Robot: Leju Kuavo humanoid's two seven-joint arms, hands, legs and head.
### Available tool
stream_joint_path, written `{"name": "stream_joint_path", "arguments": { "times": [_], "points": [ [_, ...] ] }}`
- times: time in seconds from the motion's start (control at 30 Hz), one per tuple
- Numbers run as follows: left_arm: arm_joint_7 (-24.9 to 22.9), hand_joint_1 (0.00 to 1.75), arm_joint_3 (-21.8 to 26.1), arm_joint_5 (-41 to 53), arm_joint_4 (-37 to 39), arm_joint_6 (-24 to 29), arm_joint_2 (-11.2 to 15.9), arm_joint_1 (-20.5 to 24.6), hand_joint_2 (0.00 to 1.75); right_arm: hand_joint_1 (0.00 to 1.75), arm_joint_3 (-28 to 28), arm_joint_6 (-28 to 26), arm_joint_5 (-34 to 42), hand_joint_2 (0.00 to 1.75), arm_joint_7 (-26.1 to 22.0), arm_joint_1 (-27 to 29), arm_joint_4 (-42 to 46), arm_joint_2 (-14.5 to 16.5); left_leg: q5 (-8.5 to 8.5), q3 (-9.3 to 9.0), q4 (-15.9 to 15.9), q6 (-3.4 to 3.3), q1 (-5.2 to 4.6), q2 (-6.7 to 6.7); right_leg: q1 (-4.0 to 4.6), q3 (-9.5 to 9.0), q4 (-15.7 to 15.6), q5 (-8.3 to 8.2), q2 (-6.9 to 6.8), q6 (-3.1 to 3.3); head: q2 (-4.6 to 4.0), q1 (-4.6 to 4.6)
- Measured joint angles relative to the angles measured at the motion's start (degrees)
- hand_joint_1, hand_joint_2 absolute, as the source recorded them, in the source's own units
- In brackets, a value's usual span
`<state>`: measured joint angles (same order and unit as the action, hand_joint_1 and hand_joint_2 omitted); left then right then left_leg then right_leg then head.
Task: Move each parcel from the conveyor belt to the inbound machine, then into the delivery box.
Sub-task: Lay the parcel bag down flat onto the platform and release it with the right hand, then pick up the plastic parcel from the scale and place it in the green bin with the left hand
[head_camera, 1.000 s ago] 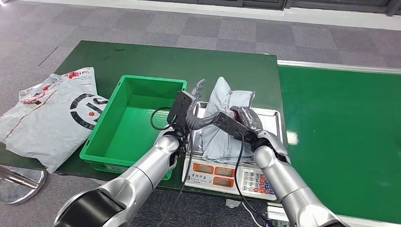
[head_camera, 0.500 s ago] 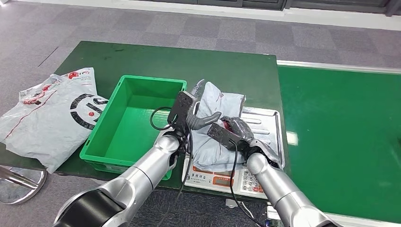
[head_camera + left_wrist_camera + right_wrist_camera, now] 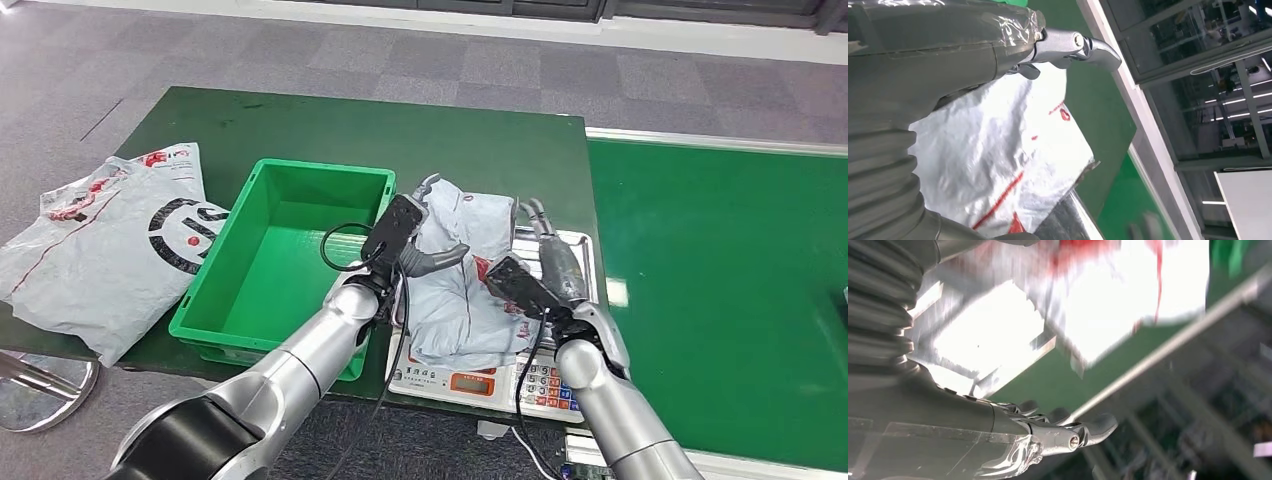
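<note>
A grey plastic parcel [image 3: 458, 292] with red print lies crumpled on the steel tray [image 3: 583, 247] of the weighing scale [image 3: 470, 381], which is the inbound machine. My left hand [image 3: 420, 238] hovers at the parcel's left edge with fingers stretched out, its thumb over the wrapping, holding nothing. My right hand [image 3: 556, 266] is at the parcel's right side above the tray, fingers straight and apart. The left wrist view shows the parcel [image 3: 1013, 165] beyond my outstretched left hand [image 3: 948, 60]. In the blurred right wrist view, the parcel [image 3: 1118, 305] lies past my right hand [image 3: 973, 435].
An empty green delivery box [image 3: 215, 300] stands just left of the scale. A large white bag [image 3: 120, 240] with a black logo lies at the table's left end. The green conveyor belt [image 3: 720, 300] runs along the right. Cables hang from both wrists.
The parcel, already on the scale in my right hand's grip, moved left and now lies there. My right hand let go and shifted right; its fingers straightened.
</note>
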<state>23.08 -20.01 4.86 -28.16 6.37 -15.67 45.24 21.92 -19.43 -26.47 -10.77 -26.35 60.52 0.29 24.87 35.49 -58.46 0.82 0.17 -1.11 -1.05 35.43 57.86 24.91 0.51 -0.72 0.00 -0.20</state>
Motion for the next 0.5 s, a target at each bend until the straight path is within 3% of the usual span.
{"name": "stream_joint_path", "arguments": {
  "times": [0.5],
  "points": [
    [-4.89,0.0,-2.79,3.85,2.31,0.15,-3.29,2.55,1.75,0.0,-9.25,-5.34,4.65,1.75,-3.79,-0.63,0.76,-0.16,0.0,0.01,0.01,0.0,0.01,0.0,0.01,0.0,0.0,-0.01,-0.01,-0.01,0.0,0.0]
  ]
}}
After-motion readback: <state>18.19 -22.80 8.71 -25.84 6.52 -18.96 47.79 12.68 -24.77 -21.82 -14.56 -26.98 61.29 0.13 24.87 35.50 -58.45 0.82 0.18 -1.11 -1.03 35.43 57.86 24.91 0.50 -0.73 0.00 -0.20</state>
